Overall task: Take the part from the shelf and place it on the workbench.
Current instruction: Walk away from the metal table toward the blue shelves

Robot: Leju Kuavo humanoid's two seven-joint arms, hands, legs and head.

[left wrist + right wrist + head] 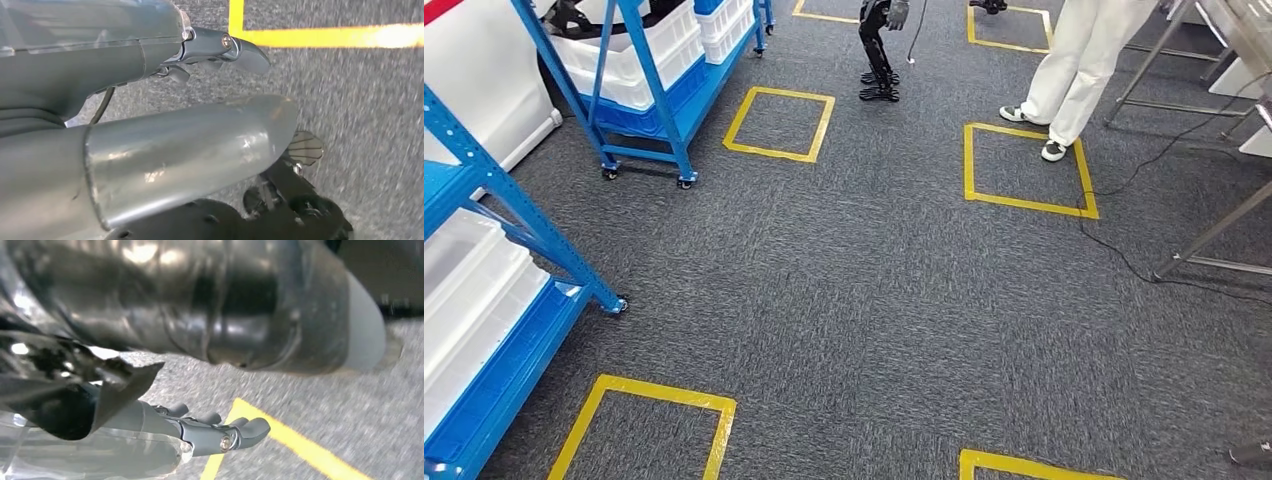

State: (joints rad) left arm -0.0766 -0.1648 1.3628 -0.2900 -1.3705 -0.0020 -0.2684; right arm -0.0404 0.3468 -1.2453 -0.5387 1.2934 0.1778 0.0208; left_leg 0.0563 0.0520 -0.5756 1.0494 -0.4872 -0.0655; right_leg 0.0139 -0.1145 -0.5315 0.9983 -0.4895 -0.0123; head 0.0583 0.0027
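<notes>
Grey thumb and darker fingers (245, 52) of the left hand (190, 145) hang apart over the carpet (854, 300), nothing between them; the hand is open and empty. The right hand (225, 315) hangs likewise, its fingers (235, 435) lightly bent, well clear of the thumb, holding nothing. Under both hands run strips of yellow floor tape (325, 36).

Near left stands a blue shelf (524, 235) carrying white bins (464, 290); a second blue shelf (649, 90) with more white bins (639, 50) stands at far left. The part cannot be made out; presumably it lies inside one of these bins, hidden by the walls. At right, metal legs (1214, 235) probably belong to the workbench. A person in white (1079, 70) stands at far right, beside a taped square (1024, 165).

Handling, as a judgement: shape, weight and finish of the part are unknown. A workshop part is likely rigid and possibly smooth, so a full enclosing grip across its middle, thumb opposed to fingers, seems safer than a fingertip pinch. The bin walls may limit approach to a reach from above.
</notes>
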